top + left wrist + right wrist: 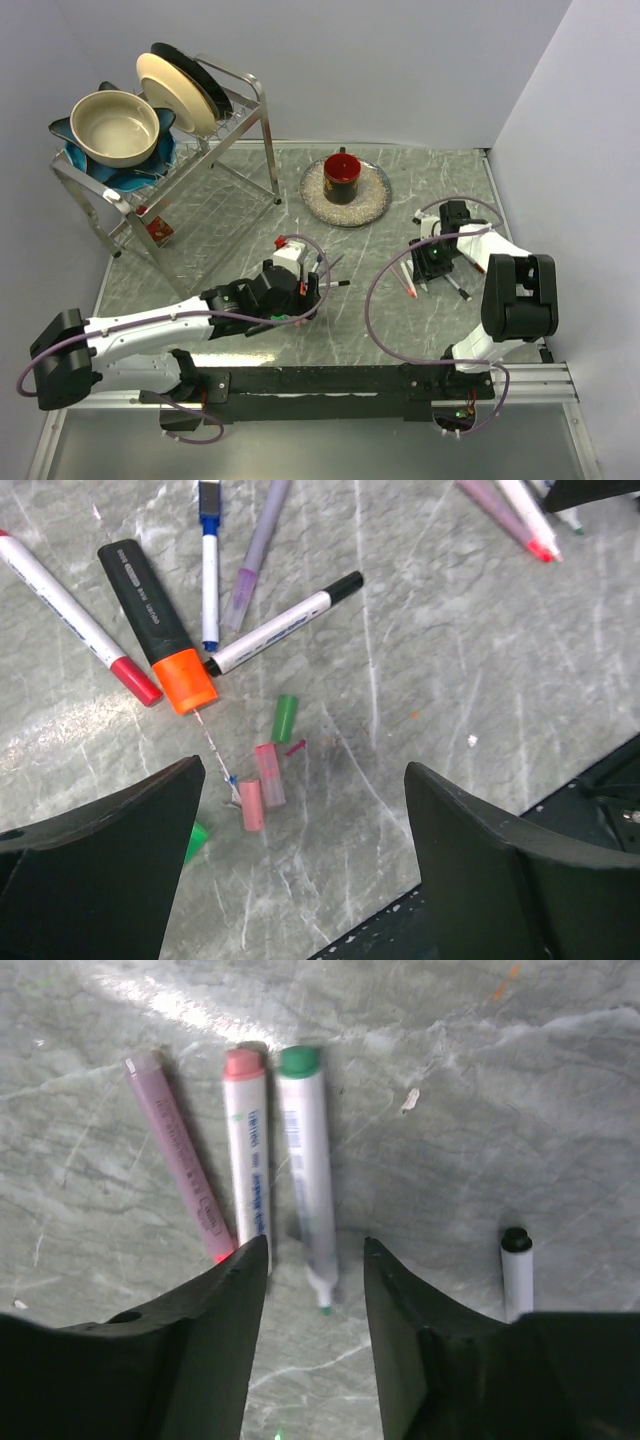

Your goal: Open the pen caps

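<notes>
L gripper wide, empty, over loose green cap + pink caps on table. R gripper part-open, empty. Orange cap sits on highlighter, not yet pulled. Risk: L descent scatters loose caps, knocks pens askew.

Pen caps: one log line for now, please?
left gripper: open, empty | right gripper: open, over green pen | loose caps: on table
</notes>
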You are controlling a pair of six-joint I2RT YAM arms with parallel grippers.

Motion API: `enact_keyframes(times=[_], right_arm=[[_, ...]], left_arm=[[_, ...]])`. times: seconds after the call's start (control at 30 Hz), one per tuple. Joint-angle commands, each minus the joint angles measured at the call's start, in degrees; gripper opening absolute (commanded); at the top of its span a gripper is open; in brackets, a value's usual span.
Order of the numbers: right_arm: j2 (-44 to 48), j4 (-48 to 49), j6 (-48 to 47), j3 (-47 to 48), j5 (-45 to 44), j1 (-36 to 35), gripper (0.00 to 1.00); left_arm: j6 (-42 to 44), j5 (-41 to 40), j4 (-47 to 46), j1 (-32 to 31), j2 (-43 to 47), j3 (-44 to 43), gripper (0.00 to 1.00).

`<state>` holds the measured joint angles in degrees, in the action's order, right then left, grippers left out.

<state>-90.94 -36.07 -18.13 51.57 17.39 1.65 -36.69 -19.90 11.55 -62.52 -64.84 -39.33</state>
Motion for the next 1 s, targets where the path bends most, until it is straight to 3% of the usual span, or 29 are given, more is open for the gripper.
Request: enact_keyframes(times=[0.0, 0.2, 0.5, 0.7, 0.9, 0.97], right_arm=[[6.2, -0.8, -1.9, 2.5, 0.3, 1.2, 0.54], [10.0, -1.2, -5.9, 4.7, 0.4, 7.7, 0.57], [-1.3, -6.8, -21.1, 7.8, -7.5, 8.7, 0.59], [-5.1, -3.3, -20.8, 5.5, -11.2, 8.5, 0.58], [-6.2, -0.9, -20.5, 2.8, -13.9, 7.2, 0.47], [-6.5, -0.6, -20.1, 2.0, -14.3, 6.9, 0.36]], left_arm=[[0.0, 1.4, -3.9, -0.2, 4.0, 1.8, 0.89], [1.5, 1.0, -5.7, -0.1, 7.8, 4.8, 0.95], [3.8, 3.3, -9.3, 1.7, 9.1, 8.2, 0.96], [4.4, 4.7, -10.0, 2.6, 8.3, 8.6, 0.96], [4.5, 5.7, -10.5, 3.4, 7.4, 8.5, 0.96], [4.2, 6.0, -10.7, 3.5, 7.3, 8.5, 0.97]])
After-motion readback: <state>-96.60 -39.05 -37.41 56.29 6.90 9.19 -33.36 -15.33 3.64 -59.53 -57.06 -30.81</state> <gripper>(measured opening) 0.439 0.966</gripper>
